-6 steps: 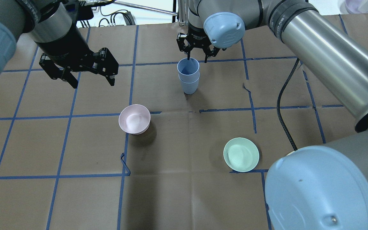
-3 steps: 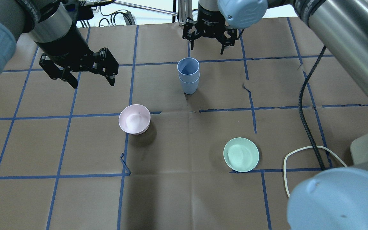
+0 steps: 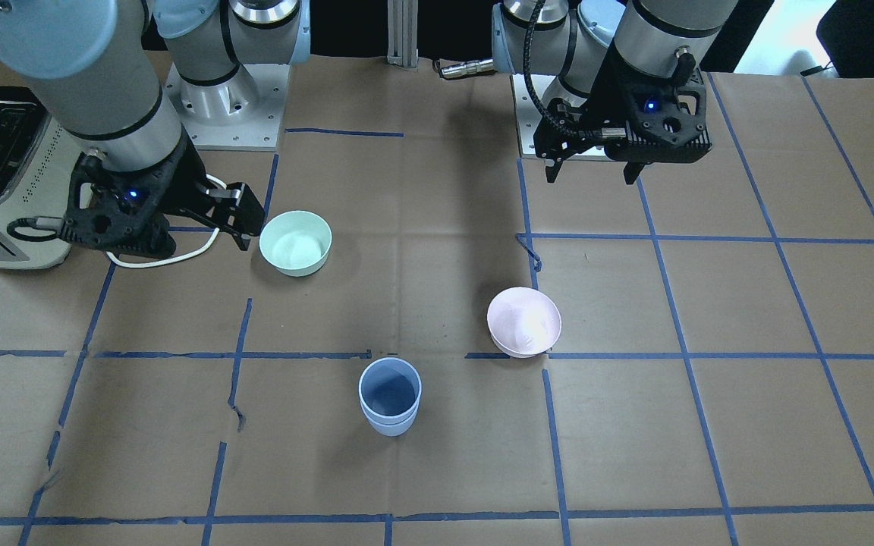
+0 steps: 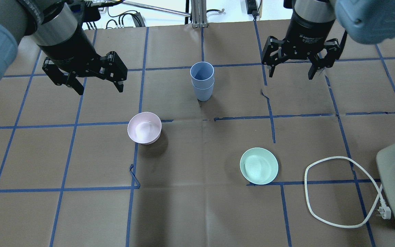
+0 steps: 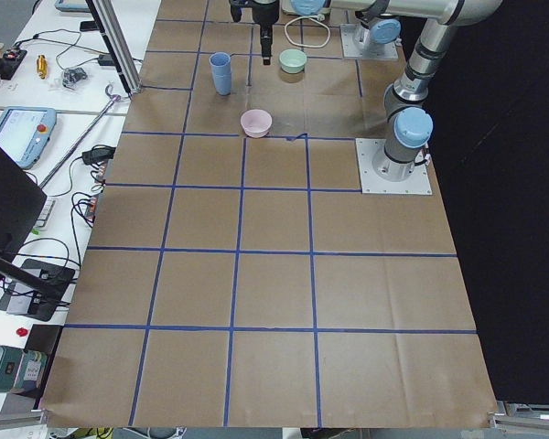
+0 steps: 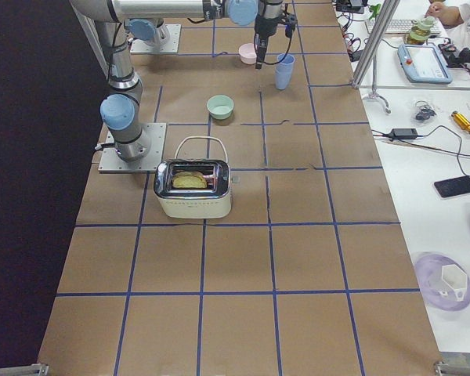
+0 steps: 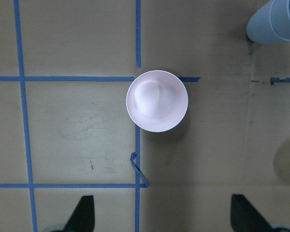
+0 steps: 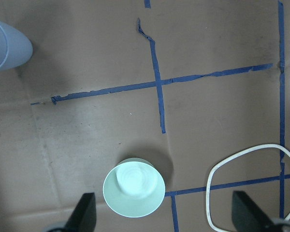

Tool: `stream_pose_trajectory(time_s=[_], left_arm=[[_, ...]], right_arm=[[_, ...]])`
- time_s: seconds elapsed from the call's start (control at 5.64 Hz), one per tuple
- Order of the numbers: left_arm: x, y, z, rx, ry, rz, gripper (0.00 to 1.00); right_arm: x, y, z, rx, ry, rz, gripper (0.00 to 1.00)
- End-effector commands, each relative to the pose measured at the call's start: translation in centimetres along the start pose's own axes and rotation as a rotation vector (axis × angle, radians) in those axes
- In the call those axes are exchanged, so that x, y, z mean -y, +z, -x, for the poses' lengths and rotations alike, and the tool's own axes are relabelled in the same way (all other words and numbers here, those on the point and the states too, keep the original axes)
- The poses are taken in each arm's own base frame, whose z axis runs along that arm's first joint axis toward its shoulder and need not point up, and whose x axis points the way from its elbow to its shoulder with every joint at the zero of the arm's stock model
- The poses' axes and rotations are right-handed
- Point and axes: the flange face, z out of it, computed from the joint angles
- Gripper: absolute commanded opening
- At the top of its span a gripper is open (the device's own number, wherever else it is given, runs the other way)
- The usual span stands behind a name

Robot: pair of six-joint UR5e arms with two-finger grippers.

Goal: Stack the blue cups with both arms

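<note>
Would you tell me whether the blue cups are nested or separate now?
Nested, upright: the blue cups stand one inside the other, two rims visible; the left hand and right hand are open, apart from them.

- Scanning every view for writing now: not one word, number or brand comes out legibly.
- Closest thing is a strip of white lettering on the black collar (image 4: 306,33) just above my right hand (image 4: 290,74), seen from overhead. It is too small and blurred to read.
- Off to the side of the bench (image 5: 256,274), a handheld screen unit (image 5: 23,131) has a lit display, but its contents are too small to make out.
</note>
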Motion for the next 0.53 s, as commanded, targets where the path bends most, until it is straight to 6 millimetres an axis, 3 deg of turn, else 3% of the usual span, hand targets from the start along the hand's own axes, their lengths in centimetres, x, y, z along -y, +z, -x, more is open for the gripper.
stream_pose_trajectory(time_s=[0.0, 0.35], left_arm=[[-0.01, 0.03, -0.06, 0.001, 0.001, 0.001, 0.99], [0.01, 0.03, 0.01, 0.001, 0.0, 0.001, 0.99]], right_arm=[[-0.88, 0.03, -1.63, -0.034, -0.002, -0.048, 1.0], [-0.91, 0.18, -1.58, -0.029, 0.001, -0.044, 1.0]])
